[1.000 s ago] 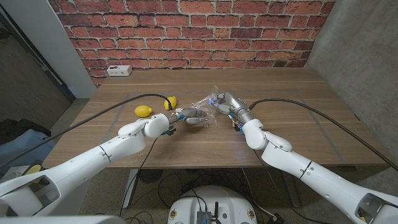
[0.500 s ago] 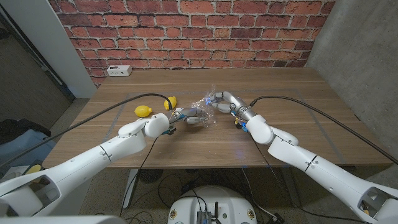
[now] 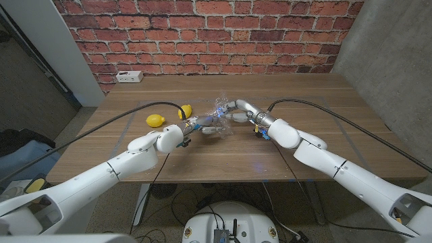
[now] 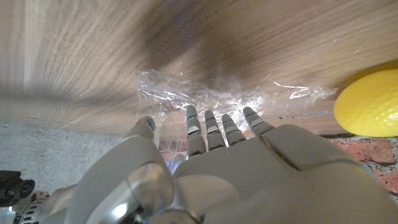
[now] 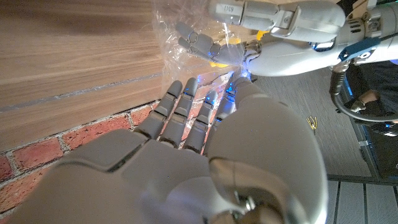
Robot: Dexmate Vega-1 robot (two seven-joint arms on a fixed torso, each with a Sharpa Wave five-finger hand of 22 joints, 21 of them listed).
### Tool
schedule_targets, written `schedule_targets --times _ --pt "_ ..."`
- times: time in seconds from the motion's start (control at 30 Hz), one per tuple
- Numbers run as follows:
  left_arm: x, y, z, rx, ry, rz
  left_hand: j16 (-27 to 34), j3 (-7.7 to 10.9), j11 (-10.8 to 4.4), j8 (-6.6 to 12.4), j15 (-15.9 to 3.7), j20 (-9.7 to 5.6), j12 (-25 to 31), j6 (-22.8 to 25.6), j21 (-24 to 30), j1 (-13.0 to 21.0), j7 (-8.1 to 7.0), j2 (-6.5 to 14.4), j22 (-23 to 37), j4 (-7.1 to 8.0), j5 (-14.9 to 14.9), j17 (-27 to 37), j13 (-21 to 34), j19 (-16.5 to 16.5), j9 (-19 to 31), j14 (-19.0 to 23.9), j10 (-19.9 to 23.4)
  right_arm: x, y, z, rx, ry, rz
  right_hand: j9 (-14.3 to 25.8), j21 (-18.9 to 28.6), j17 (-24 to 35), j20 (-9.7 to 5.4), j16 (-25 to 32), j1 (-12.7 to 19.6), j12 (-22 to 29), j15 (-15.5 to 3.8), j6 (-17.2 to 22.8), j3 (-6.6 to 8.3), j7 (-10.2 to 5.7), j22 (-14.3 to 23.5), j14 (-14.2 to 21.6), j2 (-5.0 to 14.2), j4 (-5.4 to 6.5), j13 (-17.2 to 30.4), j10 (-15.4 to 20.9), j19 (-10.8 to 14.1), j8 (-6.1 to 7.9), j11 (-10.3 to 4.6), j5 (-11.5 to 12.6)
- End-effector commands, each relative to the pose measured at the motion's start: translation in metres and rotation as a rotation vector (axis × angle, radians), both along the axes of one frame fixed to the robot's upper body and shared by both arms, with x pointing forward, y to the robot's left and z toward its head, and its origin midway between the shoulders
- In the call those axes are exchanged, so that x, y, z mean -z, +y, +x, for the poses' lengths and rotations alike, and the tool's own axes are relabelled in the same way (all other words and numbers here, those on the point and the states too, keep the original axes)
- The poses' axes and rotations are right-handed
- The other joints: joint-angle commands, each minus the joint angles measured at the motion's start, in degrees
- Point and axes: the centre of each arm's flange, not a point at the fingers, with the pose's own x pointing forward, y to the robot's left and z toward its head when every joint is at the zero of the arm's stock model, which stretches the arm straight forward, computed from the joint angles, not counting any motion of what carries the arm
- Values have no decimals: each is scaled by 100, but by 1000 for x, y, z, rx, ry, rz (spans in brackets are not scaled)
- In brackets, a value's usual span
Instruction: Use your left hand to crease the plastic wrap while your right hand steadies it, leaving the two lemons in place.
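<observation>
The clear plastic wrap [image 3: 220, 108] lies crumpled at mid-table, one edge lifted. My left hand [image 3: 204, 126] reaches in from the near left, its fingers [image 4: 214, 126] stretched out with the tips on the wrap [image 4: 205, 93] and the thumb held apart. My right hand [image 3: 237, 109] comes in from the right and holds the wrap's raised edge [image 5: 193, 25] between fingers [image 5: 186, 109] and thumb. The left hand [image 5: 198, 41] sits just across the film from it. Two yellow lemons [image 3: 155, 120] [image 3: 185, 111] sit left of the wrap, and one lemon [image 4: 370, 102] is close beside my left hand.
A black cable [image 3: 115, 123] runs over the table's left half past the lemons, and another [image 3: 324, 113] crosses the right half. A white power strip [image 3: 128, 76] lies at the far left corner by the brick wall.
My right hand has moved left toward the left hand, bunching and lifting the wrap between them. The left hand and both lemons have hardly moved.
</observation>
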Motion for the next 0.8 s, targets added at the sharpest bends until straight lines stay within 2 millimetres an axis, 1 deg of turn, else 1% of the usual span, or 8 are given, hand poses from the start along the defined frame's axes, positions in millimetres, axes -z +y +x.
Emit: schedule_targets --times 0.03,0.13,0.23,0.43,0.5,0.6,0.67,0.8 --pt "-6 3 -16 -13 -61 -6 54 55 25 -18 26 68 47 151 121 120 -134 25 29 -138 11 8 23 332 25 211 177 -4 3 -2 -29 24 -51 19 -12 -16 -1 -48 9 -19 -849 43 29 -7 -13 -59 -13 21 1 -16 -26 23 6 19" --pt "-8 5 -23 -28 -51 -3 130 106 132 -90 106 89 87 239 328 109 -152 72 66 -233 -12 18 30 876 26 716 398 -6 4 -2 -28 21 -55 13 -14 -27 4 -63 8 -25 -833 48 29 1 -21 -64 -10 22 -4 -21 -40 22 6 19" --pt "-8 7 -33 -64 -69 6 219 148 173 -45 111 113 213 650 531 3 -7 131 114 -265 -38 38 42 1339 30 1356 903 -6 6 -2 -19 9 -68 1 -21 -47 -9 -102 -2 -37 -835 48 26 8 -38 -105 -9 28 -15 -26 -69 16 -3 16" --pt "-2 13 -52 -98 -107 -27 332 213 128 61 107 185 364 1358 693 -168 379 178 161 -293 -46 75 66 1630 44 2160 1624 -5 9 -1 -12 11 -80 -15 -34 -65 -9 -147 -14 -52 -823 57 18 2 -59 -154 -17 33 -28 -35 -118 10 -13 13" --pt "0 16 -59 -92 -136 -58 362 286 203 137 100 188 445 1724 735 -209 549 231 179 -315 -29 91 106 1669 63 2435 1954 -4 10 -1 -14 14 -87 -20 -37 -71 -12 -160 -14 -58 -820 61 17 1 -65 -166 -20 31 -32 -42 -130 10 -17 13" --pt "4 23 -68 -65 -208 -128 540 473 217 420 76 142 686 2588 908 -268 724 342 215 -343 9 167 229 1936 165 3126 2721 -4 12 0 -16 16 -95 -31 -35 -82 -11 -180 -16 -69 -810 70 17 7 -81 -177 -18 32 -41 -51 -136 7 -18 12" --pt "6 27 -74 -40 -244 -181 812 646 396 785 -17 104 853 3195 1109 -215 806 384 270 -420 37 288 356 2215 343 3786 3202 -4 14 1 -19 18 -100 -36 -35 -86 -8 -186 -15 -71 -813 71 18 3 -87 -175 -16 31 -45 -49 -139 5 -14 12" --pt "8 34 -85 10 -304 -270 1515 963 398 1530 -77 14 1413 3960 1682 36 1052 490 487 -572 71 801 776 2901 816 4778 4392 -3 16 1 -17 20 -114 -39 -33 -96 -3 -207 -16 -84 -805 75 18 1 -101 -191 -14 31 -54 -65 -145 5 -20 11"
